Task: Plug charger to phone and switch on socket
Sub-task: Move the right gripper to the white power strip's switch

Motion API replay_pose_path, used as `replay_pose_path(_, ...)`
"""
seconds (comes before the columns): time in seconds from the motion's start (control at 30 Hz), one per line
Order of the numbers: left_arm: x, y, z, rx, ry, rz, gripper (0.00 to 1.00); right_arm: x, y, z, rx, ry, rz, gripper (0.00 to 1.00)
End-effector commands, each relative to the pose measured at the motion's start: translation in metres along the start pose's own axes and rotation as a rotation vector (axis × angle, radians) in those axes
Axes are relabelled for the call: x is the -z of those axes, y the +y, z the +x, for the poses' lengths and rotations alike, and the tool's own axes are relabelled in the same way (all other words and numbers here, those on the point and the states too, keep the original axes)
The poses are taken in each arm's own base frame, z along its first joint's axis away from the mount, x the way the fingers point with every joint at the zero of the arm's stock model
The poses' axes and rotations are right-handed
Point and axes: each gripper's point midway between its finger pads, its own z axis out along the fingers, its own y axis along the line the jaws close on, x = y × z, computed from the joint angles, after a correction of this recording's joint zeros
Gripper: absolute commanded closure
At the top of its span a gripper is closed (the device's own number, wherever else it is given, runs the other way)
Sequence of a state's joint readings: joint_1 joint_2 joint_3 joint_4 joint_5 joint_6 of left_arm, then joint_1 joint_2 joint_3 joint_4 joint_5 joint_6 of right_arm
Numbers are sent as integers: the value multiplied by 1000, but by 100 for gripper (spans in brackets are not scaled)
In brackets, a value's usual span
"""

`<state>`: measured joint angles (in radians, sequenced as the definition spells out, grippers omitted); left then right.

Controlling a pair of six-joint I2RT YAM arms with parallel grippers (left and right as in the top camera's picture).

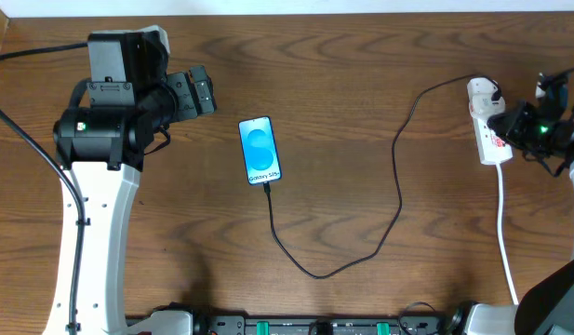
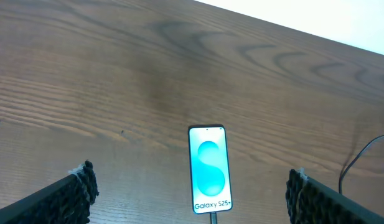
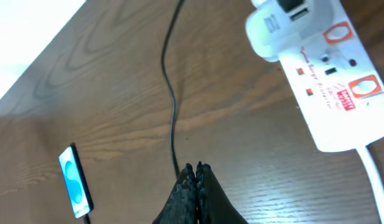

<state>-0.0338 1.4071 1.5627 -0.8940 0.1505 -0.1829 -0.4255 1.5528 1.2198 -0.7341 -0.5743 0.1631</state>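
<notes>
You've got the phone (image 1: 260, 150) flat and face up mid-surface (image 1: 361, 74), screen lit blue with a darker oval and small black text. Charger (image 1: 399, 200): thin black cable, tip meeting the phone's near short edge. It loops nearward, then runs far-right to its white plug head (image 1: 483, 93), which sits in the socket's (image 1: 491, 135) far end. Socket: white strip, red switch marks, flat at far right.
</notes>
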Motion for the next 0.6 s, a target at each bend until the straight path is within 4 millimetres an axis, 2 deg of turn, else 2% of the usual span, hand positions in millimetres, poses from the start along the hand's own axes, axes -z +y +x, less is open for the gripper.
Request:
replay_pose_path(0.0,3,2,-2,0,-9,-11,2,2,-1,1,6,-14,-31,99)
replay_pose_path(0.33,3,2,-2,0,-9,-11,2,-15,-22,-13,-45,-32,-22,99)
replay_pose_path(0.57,3,2,-2,0,-9,-11,2,-5,-30,-31,-66,-80,6,99)
